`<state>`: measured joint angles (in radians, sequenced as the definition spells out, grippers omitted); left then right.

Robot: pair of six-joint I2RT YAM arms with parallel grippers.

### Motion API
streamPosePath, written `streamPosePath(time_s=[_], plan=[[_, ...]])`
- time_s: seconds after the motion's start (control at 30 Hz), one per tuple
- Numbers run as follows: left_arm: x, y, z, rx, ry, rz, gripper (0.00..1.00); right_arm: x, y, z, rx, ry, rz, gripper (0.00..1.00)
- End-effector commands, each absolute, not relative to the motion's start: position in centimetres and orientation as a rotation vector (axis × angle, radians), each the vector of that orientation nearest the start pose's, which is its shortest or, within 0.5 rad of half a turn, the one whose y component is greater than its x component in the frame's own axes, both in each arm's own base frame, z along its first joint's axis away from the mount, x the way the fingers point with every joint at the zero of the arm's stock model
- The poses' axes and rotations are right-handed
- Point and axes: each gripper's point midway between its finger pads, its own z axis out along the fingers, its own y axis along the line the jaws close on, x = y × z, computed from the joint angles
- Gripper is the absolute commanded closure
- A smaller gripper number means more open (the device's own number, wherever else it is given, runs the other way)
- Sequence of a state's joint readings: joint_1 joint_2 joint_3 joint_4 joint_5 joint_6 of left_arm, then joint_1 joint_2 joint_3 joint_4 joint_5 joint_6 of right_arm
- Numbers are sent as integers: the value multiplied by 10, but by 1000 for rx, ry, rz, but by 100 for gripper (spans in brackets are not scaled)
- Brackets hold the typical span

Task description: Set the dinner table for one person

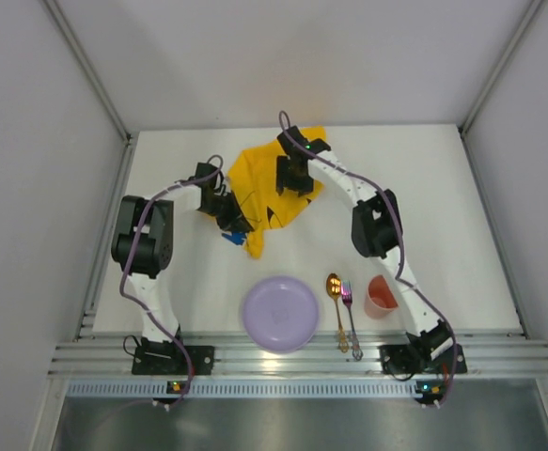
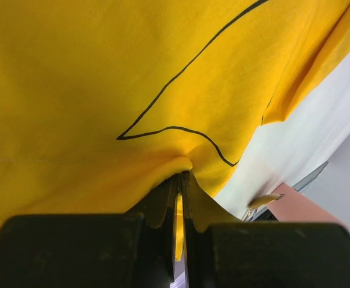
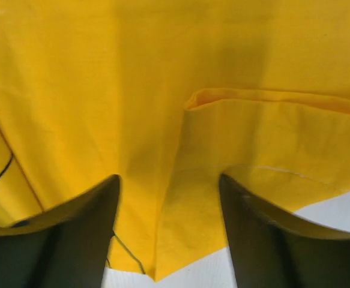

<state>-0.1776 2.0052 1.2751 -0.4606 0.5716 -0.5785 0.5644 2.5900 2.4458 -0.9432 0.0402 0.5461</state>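
A crumpled yellow cloth mat with black printed lines lies at the far middle of the white dinner table. My left gripper is shut on a pinched fold of the mat at its near left edge. My right gripper is open just above the mat's far right part, its fingers astride a folded flap. A lilac plate, a gold spoon, a fork and a pink cup stand near the front edge.
Aluminium rails run along the table's front edge, and grey walls enclose the left, right and back. A small blue object lies by the left gripper. The pink cup and spoon tip show in the left wrist view.
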Motion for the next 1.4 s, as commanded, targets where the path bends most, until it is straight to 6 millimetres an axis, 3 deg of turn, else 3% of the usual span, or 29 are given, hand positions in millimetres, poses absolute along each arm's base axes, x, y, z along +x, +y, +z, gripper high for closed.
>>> streamPosePath(time_s=[0.0,0.07,0.1,0.3,0.4,0.5,0.53,0.6,0.63,0.67,0.73,0.77,0.8,0.83,0.87,0.9,0.93,0.97,1.0,1.03,1.1,1.13,1.17,1.2,1.23,1.27,1.3,1.33,1.37], plan=[[372,-179,36,-390,2765,-952,100,468,295,12,-59,2766,57,46],[370,-177,35,-392,2763,-948,100,465,290,10,-79,2769,10,62],[367,-176,33,-395,2768,-946,100,466,288,10,-76,2764,-6,76],[369,-171,32,-399,2760,-946,100,470,286,21,-55,2735,-11,100],[372,-171,33,-394,2766,-947,100,476,282,35,-28,2699,-6,100],[373,-170,34,-387,2776,-941,100,485,276,63,24,2637,44,100],[375,-170,35,-374,2775,-937,100,491,270,87,53,2590,72,100],[383,-168,43,-360,2766,-909,100,500,267,103,96,2537,133,100],[388,-168,45,-362,2763,-894,100,507,259,127,140,2485,171,100],[405,-167,54,-358,2736,-868,100,518,261,143,156,2435,241,100],[421,-167,56,-407,2739,-845,100,544,246,183,256,2332,339,100],[449,-168,79,-405,2672,-829,100,554,247,197,272,2296,420,100],[457,-169,84,-458,2677,-826,100,570,232,203,323,2264,462,100],[470,-169,79,-483,2681,-823,100,581,229,225,375,2203,540,100],[502,-173,114,-449,2582,-848,100,589,234,242,367,2152,644,100],[516,-173,126,-461,2554,-857,100,599,219,260,398,2097,682,100],[544,-170,156,-446,2480,-869,100,605,216,289,399,2013,726,100],[555,-169,175,-438,2438,-893,100,607,209,307,393,1965,739,100],[566,-166,195,-432,2386,-910,100,598,204,346,368,1890,758,100],[584,-155,241,-398,2257,-930,100,594,196,364,351,1850,754,100],[592,-132,285,-418,2128,-940,100,567,177,407,319,1789,749,100],[586,-124,321,-390,2033,-934,100,555,169,417,319,1775,732,100],[582,-116,333,-387,2001,-917,100,544,156,422,337,1767,696,100],[577,-104,339,-394,1981,-889,100,516,146,419,334,1789,663,100],[562,-103,339,-386,1995,-881,100,502,140,417,335,1791,642,100],[553,-103,327,-359,2044,-858,100,489,131,408,355,1804,600,100],[545,-103,315,-354,2085,-849,100,461,123,379,370,1862,569,100],[528,-106,282,-368,2175,-868,100,448,119,363,378,1891,553,100],[519,-108,268,-362,2208,-875,100,423,115,365,368,1874,557,100]])
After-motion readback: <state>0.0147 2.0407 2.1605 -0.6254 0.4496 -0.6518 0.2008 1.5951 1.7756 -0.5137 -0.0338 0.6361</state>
